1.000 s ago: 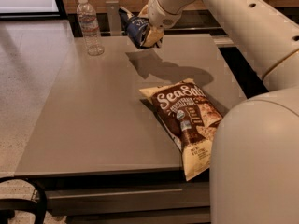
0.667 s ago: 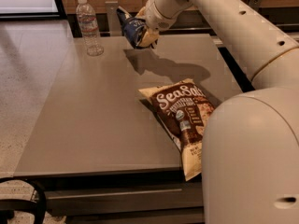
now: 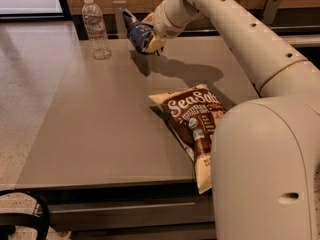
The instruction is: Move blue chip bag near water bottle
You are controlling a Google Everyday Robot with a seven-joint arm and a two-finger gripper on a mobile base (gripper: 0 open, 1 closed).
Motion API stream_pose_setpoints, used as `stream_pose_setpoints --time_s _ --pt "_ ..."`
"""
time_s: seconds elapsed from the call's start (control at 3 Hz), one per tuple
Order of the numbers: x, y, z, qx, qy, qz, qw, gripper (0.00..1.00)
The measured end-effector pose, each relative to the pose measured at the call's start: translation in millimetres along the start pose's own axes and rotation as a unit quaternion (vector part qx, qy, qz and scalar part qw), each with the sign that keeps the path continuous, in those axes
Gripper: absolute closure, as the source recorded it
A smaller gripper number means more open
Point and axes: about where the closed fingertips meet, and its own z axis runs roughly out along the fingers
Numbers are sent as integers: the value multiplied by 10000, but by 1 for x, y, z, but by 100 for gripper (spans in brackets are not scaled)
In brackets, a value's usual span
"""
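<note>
The blue chip bag, dark navy with white-edged ends, hangs in my gripper just above the table's far edge. My gripper is opening on the bag's lower right side. The water bottle, clear with a white cap and pale label, stands upright at the table's far left corner, a short way to the left of the bag. My white arm reaches in from the right over the table.
A larger brown and yellow "Sea Salt" bag lies flat on the grey table near its right front edge. A wooden wall and metal brackets run behind the table. A black rounded object sits at the bottom left.
My gripper has carried the blue chip bag a little to the left, closer to the water bottle. The bottle and the brown bag have not moved.
</note>
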Motion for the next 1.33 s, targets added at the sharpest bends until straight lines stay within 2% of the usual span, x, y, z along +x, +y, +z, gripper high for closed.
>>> stream_pose_setpoints --time_s 0.67,1.0,1.33 --pt "-1 3 7 -52 -15 0 10000 36" --pt "-2 5 12 -88 -25 0 10000 4" --pt "-2 6 14 -104 -29 -1 9999 0"
